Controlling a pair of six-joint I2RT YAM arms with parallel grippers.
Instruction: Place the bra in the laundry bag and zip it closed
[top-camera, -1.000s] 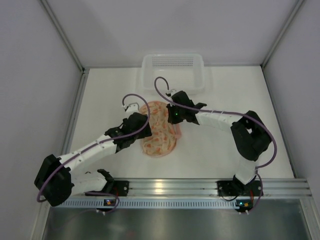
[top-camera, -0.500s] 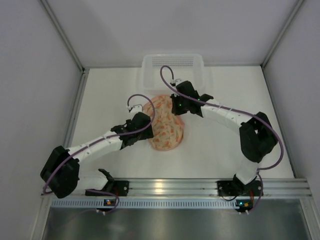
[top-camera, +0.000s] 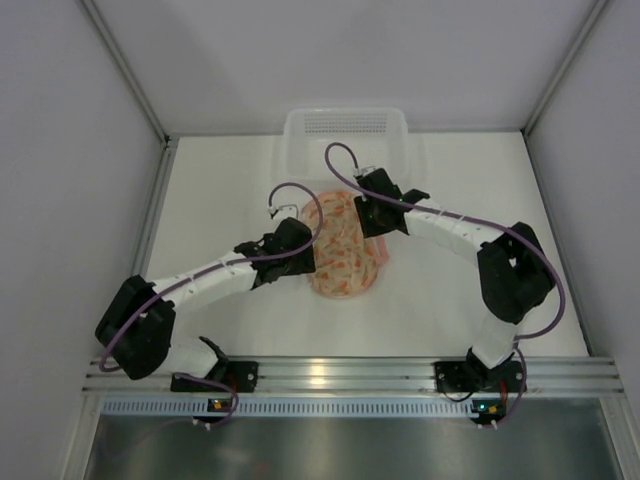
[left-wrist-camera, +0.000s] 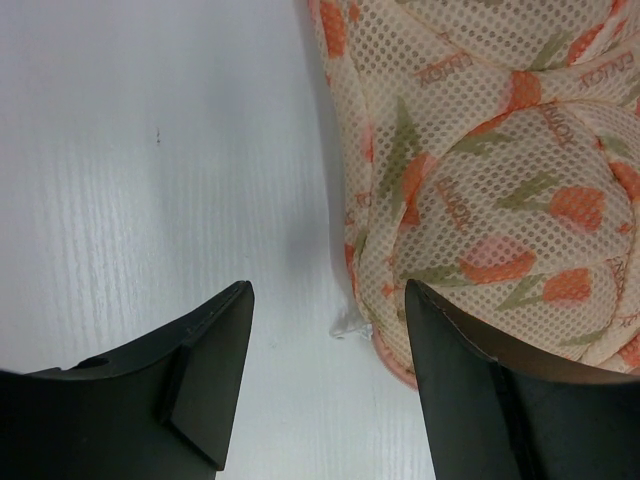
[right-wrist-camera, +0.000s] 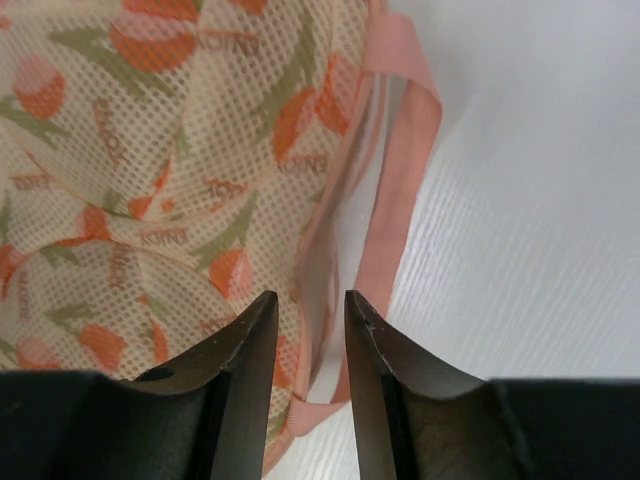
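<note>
pale pink orange-printed mesh clamshell laundry bag (top-camera: 345, 250) lying at top-view centre on white table (top-camera: 230, 180). left gripper (left-wrist-camera: 325, 340) standing wide, straddling bag edge. right gripper (right-wrist-camera: 311, 330) standing narrowly apart over coral trim (right-wrist-camera: 400, 180).

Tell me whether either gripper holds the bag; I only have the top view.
Observer: In the left wrist view the left gripper is open, with one finger over bare table and the other at the edge of the bag. Nothing is pinched.
Operator: And the right one?
Observer: The right gripper has its jaws a narrow slit apart, over the bag's edge by its coral loop. Nothing looks clamped.
Operator: Any bra showing up close?
Observer: No. Both wrist views show only the bag's mesh, printed with tulips and small lettering.
</note>
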